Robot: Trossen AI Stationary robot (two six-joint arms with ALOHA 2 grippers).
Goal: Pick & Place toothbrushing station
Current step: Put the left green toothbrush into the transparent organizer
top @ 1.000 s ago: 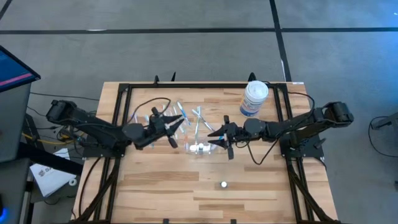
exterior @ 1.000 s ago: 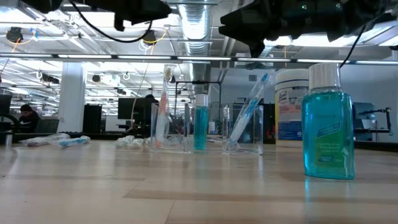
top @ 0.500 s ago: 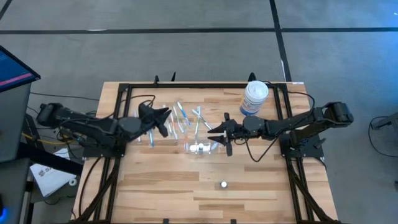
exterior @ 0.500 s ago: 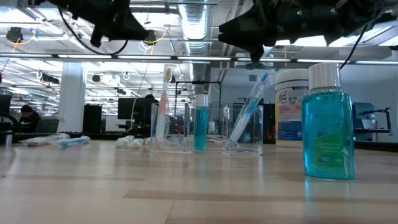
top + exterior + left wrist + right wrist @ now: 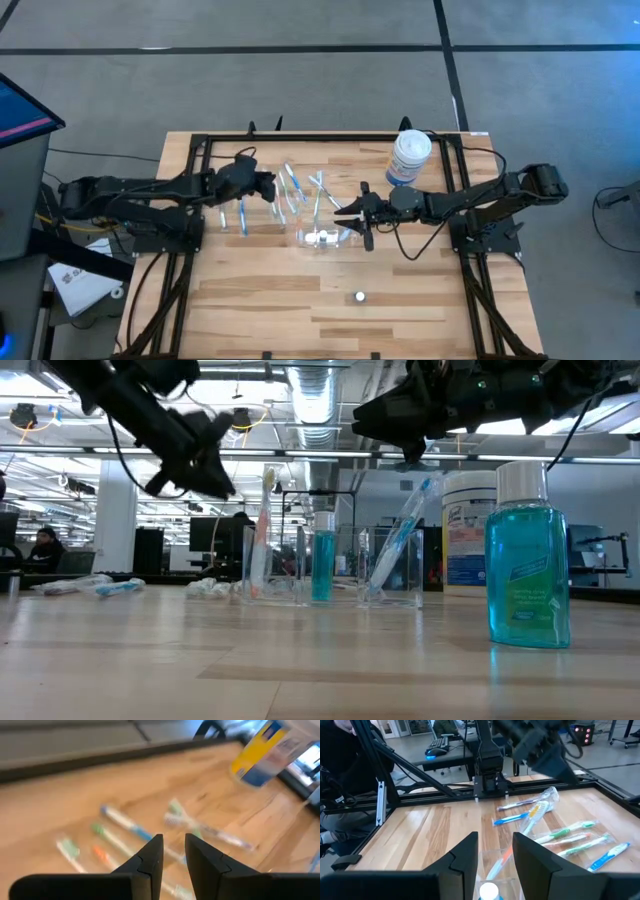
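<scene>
A clear plastic holder [image 5: 322,238] stands mid-table; in the low view [image 5: 330,592] it holds an orange-and-white toothbrush [image 5: 262,540], a blue toothbrush [image 5: 398,548] and a small clear tube with blue inside [image 5: 322,565], all upright or leaning. Several toothbrushes of mixed colours lie loose on the table behind and left of it; they also show in the left wrist view [image 5: 125,822] and the right wrist view [image 5: 570,837]. My left gripper [image 5: 264,187] hovers over the loose toothbrushes, fingers a little apart [image 5: 173,851], empty. My right gripper [image 5: 352,217] hangs just right of the holder, open [image 5: 495,851], empty.
A large white tub with a blue label [image 5: 410,155] stands at the far right. A bottle of blue-green liquid with a white cap [image 5: 528,560] stands near the front, right of centre [image 5: 360,296]. A black frame [image 5: 330,137] rims the table.
My left gripper has drawn back from beside the holder toward the table's far left and come down over the loose toothbrushes; its arm now lies stretched low. My right gripper has kept still beside the holder.
</scene>
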